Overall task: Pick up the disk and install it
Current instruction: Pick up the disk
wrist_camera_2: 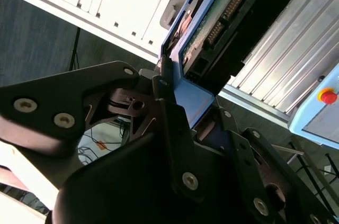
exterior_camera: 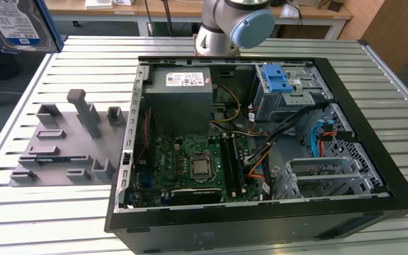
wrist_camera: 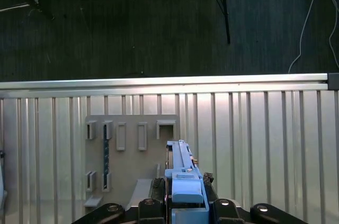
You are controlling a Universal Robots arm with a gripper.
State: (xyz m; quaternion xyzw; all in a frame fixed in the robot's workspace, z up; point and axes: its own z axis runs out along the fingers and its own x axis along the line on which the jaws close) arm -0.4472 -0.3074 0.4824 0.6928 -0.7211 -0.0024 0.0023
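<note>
**Step in hand: transport of the held disk.**

1. Grip state. The fingers (wrist_camera_2: 169, 128) are closed on the disk (wrist_camera_2: 212, 17), clamping it by its blue plastic frame. In the second wrist view the green circuit-board face is exposed. In the first wrist view the disk (wrist_camera: 183, 166) stands edge-on between the fingers.

2. Position. In the exterior view the disk (exterior_camera: 16, 24) hangs high above the tabletop (exterior_camera: 62, 212), well to the exterior view's left of the open computer case (exterior_camera: 261, 223). The grey fixture (wrist_camera: 132, 144) lies below it, and the disk is clear of it.

3. Recommended practice, as a judgement:
   - Hold clamping pressure constant, because the plastic frame probably offers little friction and may flex.
   - Keep the disk above the upright posts of the fixture (exterior_camera: 83, 111) and above the case rim during travel.
   - Maintain the edge-on orientation and avoid wrist rotation that could swing a corner outward.
   - Treat the loose cables (exterior_camera: 289, 127) inside the case as a snag hazard.
   - Avoid contact with the blue bracket (exterior_camera: 278, 79) and the power-supply box (exterior_camera: 183, 90).
</note>
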